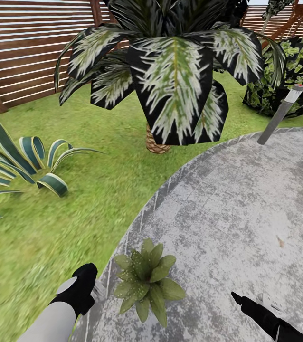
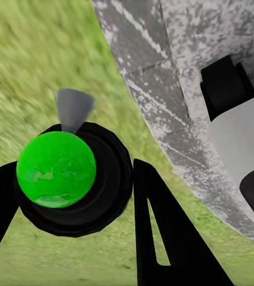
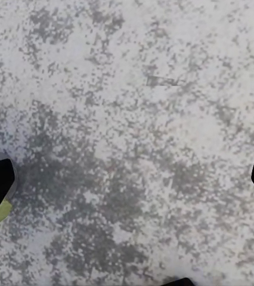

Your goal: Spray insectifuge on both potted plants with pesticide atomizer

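One potted plant [image 1: 144, 280], a low rosette of pointed dull-green leaves, sits at the near edge of the round grey paved patch [image 1: 237, 209]. My left gripper [image 1: 82, 285] hangs just left of it, over the border of lawn and paving, with a whitish-grey piece of the pesticide atomizer [image 1: 99, 289] showing at its side. In the left wrist view my left gripper [image 2: 76, 173] is shut on the atomizer [image 2: 73, 179], seen as a round black body with a green ball and a grey cone. My right gripper [image 1: 241, 299] [image 3: 127, 190] stands open over bare paving.
A big palm [image 1: 170, 71] rises behind the paved patch. A striped agave [image 1: 23, 161] spreads on the lawn at the left. A grey lamp post [image 1: 279, 116] leans at the patch's far right, before a dark bush [image 1: 294, 71]. A brown slatted fence [image 1: 23, 47] closes the back.
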Robot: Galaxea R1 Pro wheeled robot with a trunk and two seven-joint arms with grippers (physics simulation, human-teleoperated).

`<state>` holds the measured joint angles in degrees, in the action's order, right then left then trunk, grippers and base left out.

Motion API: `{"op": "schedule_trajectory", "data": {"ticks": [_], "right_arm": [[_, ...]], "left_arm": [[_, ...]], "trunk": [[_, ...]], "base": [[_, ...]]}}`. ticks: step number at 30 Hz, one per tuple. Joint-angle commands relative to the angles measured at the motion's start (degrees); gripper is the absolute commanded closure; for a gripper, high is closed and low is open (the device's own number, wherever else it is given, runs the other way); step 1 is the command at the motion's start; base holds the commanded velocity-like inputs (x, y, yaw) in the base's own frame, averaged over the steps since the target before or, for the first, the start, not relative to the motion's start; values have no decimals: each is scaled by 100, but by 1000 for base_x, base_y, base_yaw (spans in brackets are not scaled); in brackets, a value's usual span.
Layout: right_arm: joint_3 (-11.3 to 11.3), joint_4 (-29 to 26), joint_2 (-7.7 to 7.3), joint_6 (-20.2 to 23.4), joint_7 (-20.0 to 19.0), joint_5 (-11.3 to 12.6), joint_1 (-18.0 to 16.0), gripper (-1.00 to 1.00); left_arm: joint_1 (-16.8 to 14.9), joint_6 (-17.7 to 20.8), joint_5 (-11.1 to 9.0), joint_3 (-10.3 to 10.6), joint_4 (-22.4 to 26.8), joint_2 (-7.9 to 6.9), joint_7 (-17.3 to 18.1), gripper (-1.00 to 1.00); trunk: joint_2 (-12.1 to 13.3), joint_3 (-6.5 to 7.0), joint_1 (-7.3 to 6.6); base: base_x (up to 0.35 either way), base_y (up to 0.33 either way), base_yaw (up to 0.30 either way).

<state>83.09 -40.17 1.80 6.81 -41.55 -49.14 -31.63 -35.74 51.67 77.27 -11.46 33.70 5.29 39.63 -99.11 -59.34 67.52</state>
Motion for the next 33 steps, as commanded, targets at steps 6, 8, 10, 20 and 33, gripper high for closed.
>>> {"op": "schedule_trajectory", "data": {"ticks": [6, 8, 10, 20, 33], "right_arm": [[31, -17, 5, 30, -37, -17, -10, -100], [31, -17, 5, 30, -37, -17, -10, -100], [31, -17, 5, 30, -37, -17, -10, -100], [33, -17, 5, 30, -29, -17, -10, -100], [33, -17, 5, 30, -28, -17, -10, -100]], "left_arm": [[-3, -35, 33, -29, 14, 11, 39, 100], [-3, -44, 23, -25, 8, 14, 33, 100], [-3, -55, 13, -24, 6, 16, 32, 100], [-3, -36, 7, -25, -46, 34, 104, 100], [-3, -25, -450, -51, -35, 6, 991, 100]], "trunk": [[-2, -4, 0], [-2, -4, 0], [-2, -4, 0], [-2, -38, 0], [-2, -115, 0]], "base": [[2, 3, 0], [0, 0, 0], [0, 0, 0], [0, -2, 111], [0, -286, 211]]}}
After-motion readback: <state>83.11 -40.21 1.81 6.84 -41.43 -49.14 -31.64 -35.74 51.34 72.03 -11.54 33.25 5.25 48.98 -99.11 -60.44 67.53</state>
